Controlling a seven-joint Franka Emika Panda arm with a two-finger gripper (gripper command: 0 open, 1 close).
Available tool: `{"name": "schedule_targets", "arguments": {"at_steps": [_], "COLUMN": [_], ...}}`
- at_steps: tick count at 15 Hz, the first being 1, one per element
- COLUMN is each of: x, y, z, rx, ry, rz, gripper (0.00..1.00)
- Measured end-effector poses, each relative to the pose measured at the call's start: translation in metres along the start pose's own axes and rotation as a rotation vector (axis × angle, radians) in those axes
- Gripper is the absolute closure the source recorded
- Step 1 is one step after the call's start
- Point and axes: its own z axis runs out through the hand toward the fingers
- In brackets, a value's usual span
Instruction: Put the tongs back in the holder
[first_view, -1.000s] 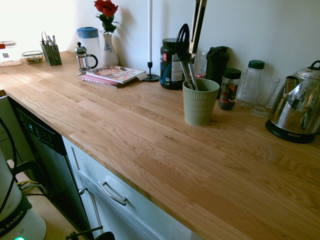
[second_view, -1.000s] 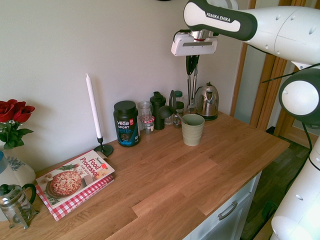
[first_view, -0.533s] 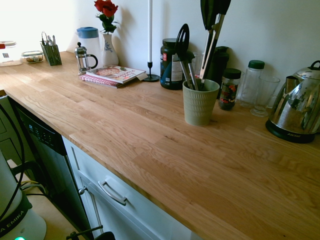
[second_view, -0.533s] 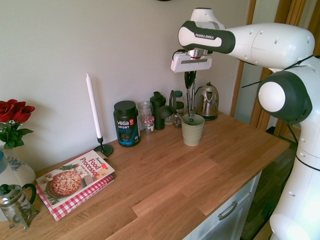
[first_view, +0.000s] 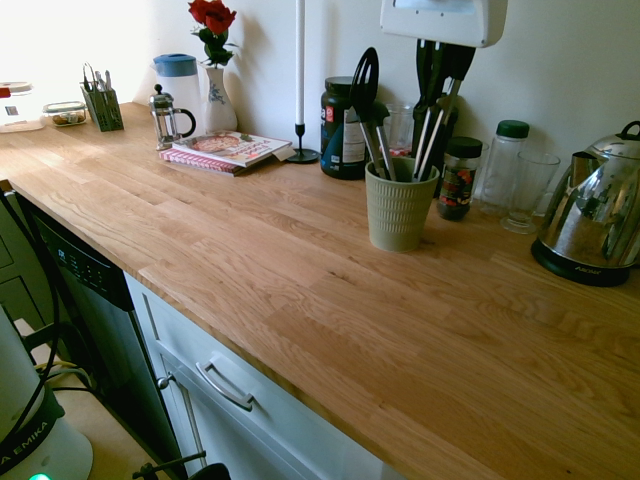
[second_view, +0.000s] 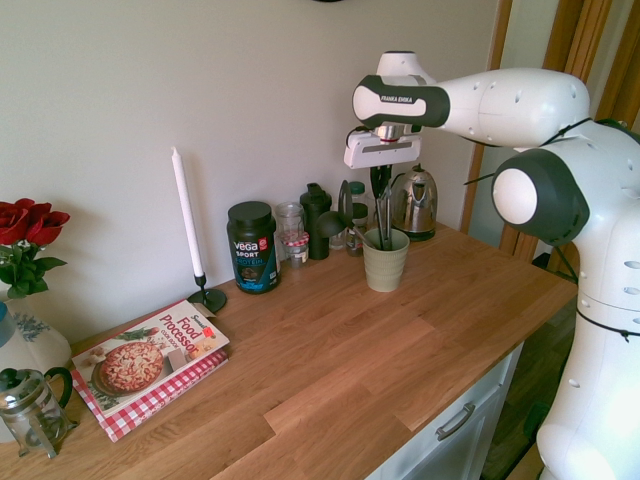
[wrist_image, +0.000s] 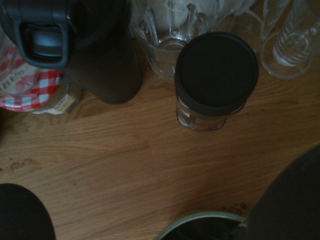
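Observation:
The sage-green ribbed holder (first_view: 398, 212) (second_view: 385, 265) stands on the wooden counter near the back wall. A black slotted spatula (first_view: 366, 88) leans in it at the left. My gripper (first_view: 441, 76) (second_view: 381, 186) hangs straight above the holder, shut on the black hinge end of the tongs (first_view: 428, 135) (second_view: 384, 220). The tongs' silvery arms run down, slightly tilted, and their lower ends are hidden inside the holder. In the wrist view only a bit of the holder's rim (wrist_image: 200, 218) shows at the bottom edge.
Close behind the holder stand a black-lidded jar (first_view: 460, 178) (wrist_image: 216, 70), a dark bottle (first_view: 432, 125), a green-capped bottle (first_view: 506, 160) and a glass (first_view: 530, 190). A steel kettle (first_view: 592, 215) is to the right, a dark tub (first_view: 342, 130), candle (first_view: 300, 90) and cookbook (first_view: 225, 150) to the left.
The gripper has come down with the tongs and shifted a little right; the tongs' lower ends now sit deep inside the holder beside the spatula.

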Motion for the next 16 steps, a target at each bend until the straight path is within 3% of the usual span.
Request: {"name": "schedule_targets", "arguments": {"at_steps": [3, 4, 16], "x": [-0.002, -0.004, -0.016], "y": [0.000, -0.001, -0.002], "z": [0.023, 0.030, 0.042], "rx": [-0.013, -0.016, -0.019], "ry": [-0.013, -0.017, -0.024], "rz": [-0.009, -0.012, -0.032], "gripper": [1.00, 0.00, 0.00]}}
